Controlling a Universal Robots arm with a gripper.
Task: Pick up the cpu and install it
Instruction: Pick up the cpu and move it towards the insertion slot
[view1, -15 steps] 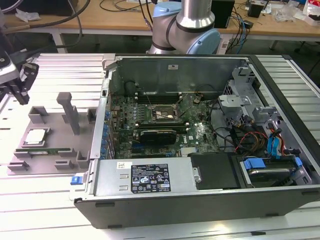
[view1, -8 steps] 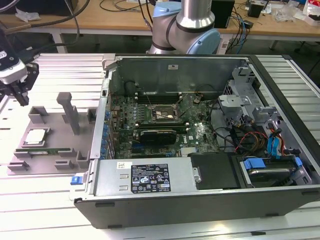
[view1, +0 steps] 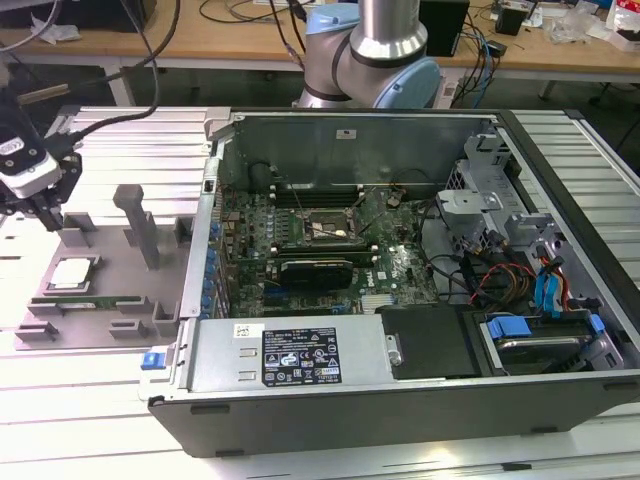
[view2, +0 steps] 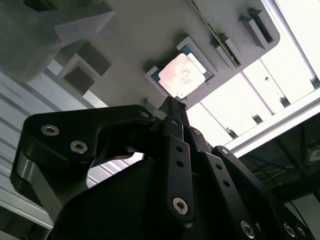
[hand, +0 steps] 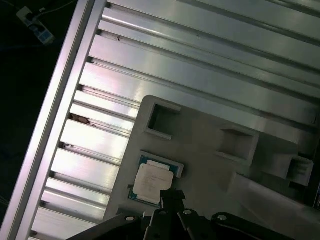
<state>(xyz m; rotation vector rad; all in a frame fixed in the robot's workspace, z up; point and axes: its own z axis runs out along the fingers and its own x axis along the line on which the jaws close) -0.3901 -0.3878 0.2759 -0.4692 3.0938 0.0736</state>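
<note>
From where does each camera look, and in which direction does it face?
Exterior view: off the arm, high, looking down on the open computer case, grey holder and cpu; arm and gripper show.
First wrist view: on the arm, looking down at the cpu in the holder; gripper shows.
Second wrist view: on the arm, looking along the gripper to the cpu.
All share the cpu and gripper.

Slatted metal table (view1: 90, 420) bears grey tray (view1: 120, 285), computer case (view1: 400, 400)

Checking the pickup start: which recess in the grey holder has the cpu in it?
The recess nearest the tool, holding the silvery cpu; the two square recesses beyond it are empty.
</note>
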